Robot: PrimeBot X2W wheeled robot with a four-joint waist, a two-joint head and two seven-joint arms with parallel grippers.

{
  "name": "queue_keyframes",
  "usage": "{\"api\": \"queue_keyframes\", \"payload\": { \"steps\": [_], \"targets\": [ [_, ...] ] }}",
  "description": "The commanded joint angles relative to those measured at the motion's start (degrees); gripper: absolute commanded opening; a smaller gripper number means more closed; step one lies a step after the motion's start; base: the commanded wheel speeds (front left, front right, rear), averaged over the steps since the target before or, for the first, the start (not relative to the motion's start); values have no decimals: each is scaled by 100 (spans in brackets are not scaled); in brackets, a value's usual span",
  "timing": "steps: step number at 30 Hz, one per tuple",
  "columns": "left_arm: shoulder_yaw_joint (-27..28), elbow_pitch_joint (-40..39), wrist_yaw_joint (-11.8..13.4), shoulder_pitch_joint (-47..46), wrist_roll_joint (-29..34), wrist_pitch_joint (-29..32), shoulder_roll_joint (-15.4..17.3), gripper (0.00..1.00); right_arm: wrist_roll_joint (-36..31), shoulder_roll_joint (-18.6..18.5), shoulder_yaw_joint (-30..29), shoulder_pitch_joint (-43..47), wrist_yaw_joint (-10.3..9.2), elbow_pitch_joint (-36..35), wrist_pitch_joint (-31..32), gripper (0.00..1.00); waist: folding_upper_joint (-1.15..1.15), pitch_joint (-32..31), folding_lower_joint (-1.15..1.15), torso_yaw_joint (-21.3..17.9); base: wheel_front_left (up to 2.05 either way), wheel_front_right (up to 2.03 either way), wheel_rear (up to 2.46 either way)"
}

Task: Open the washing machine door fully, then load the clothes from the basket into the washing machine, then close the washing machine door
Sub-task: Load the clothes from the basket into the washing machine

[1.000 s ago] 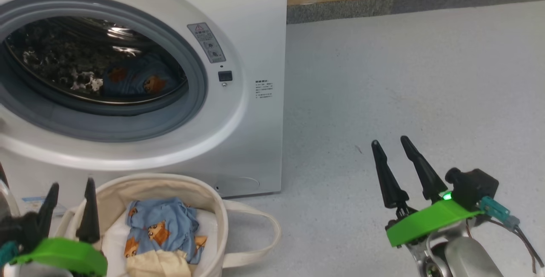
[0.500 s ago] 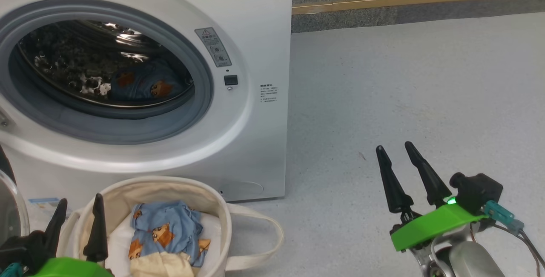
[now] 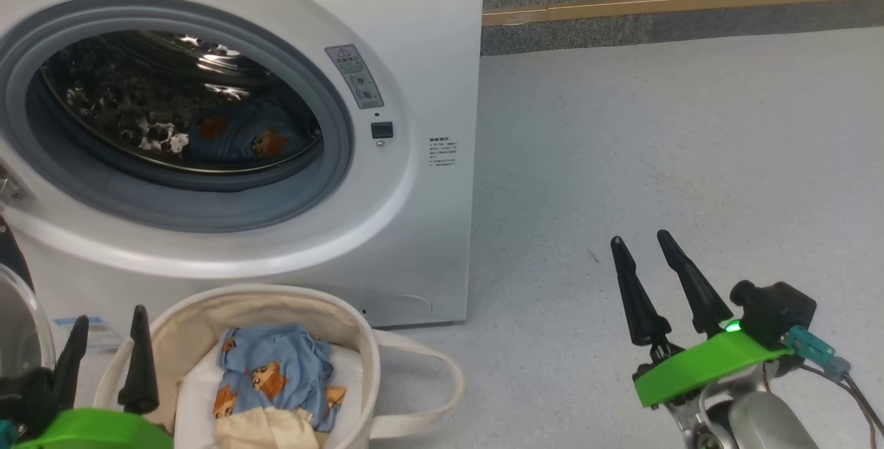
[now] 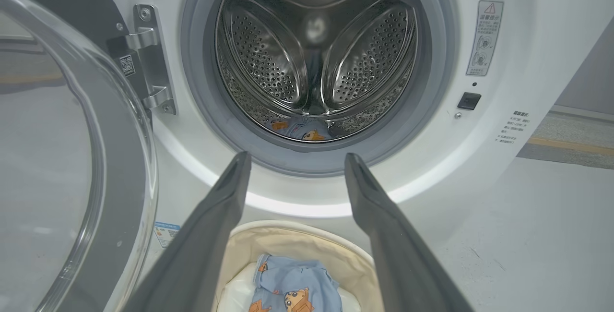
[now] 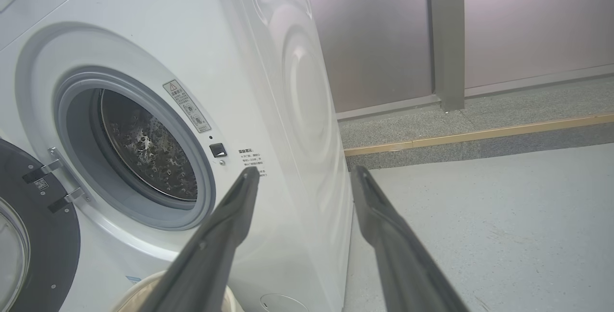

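Blue clothes in basket, just right of left end effector; fingers apart, empty.

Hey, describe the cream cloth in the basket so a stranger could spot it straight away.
Find the white washing machine. On the floor before it stands a round canvas basket. The cream cloth lies inside, plain, unlike the blue bear-print garment next to it.
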Motion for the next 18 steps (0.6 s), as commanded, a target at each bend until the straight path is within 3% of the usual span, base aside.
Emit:
{"api": "queue_keyframes", "payload": {
  "steps": [1, 7, 18],
  "targets": [
    [365, -121, 79, -284, 2, -69, 143, 100, 30, -17, 119, -97, 3, -146, -71, 100, 0, 1, 0, 15, 0, 0, 0],
    [537, -85, 181, -232, 19, -75, 5, 100, 23, -10, 117, -115, 3, -167, -72, 100, 0, 24, 0, 33, 0, 0, 0],
    [486, 97, -28, -287, -11, -42, -151, 100, -50, 39, 106, -159, 3, -225, -46, 100, 0, 182, 0, 35, 0, 0, 0]
  ]
}}
